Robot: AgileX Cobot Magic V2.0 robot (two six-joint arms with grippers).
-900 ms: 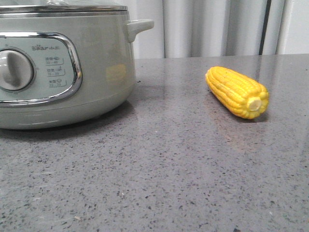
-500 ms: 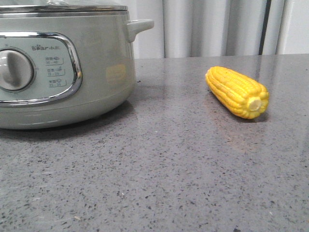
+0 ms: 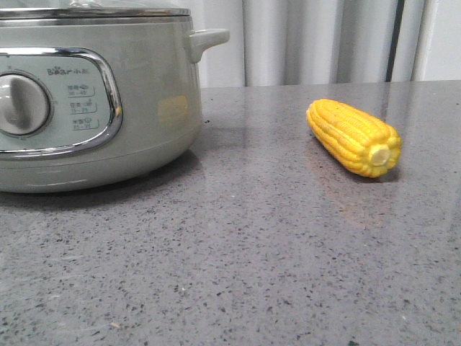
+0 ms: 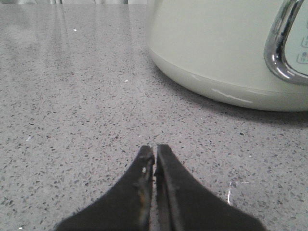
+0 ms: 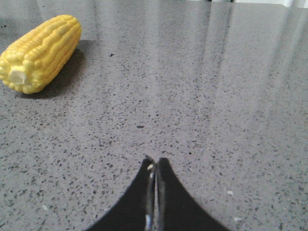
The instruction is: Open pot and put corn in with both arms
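The pale grey-green pot (image 3: 144,94) stands at the left of the front view, its glass lid (image 3: 94,11) on, its dial (image 3: 21,104) and chrome-framed panel facing me. The yellow corn (image 3: 353,137) lies on the grey counter at the right, its cut stub end toward me. No gripper shows in the front view. My left gripper (image 4: 155,149) is shut and empty, low over the counter a short way from the pot's wall (image 4: 216,48). My right gripper (image 5: 155,161) is shut and empty, apart from the corn (image 5: 41,53).
The speckled grey counter (image 3: 252,252) runs across the whole front view. Pale curtains (image 3: 317,43) hang behind its back edge. The pot's stubby side handle (image 3: 209,40) sticks out toward the corn's side.
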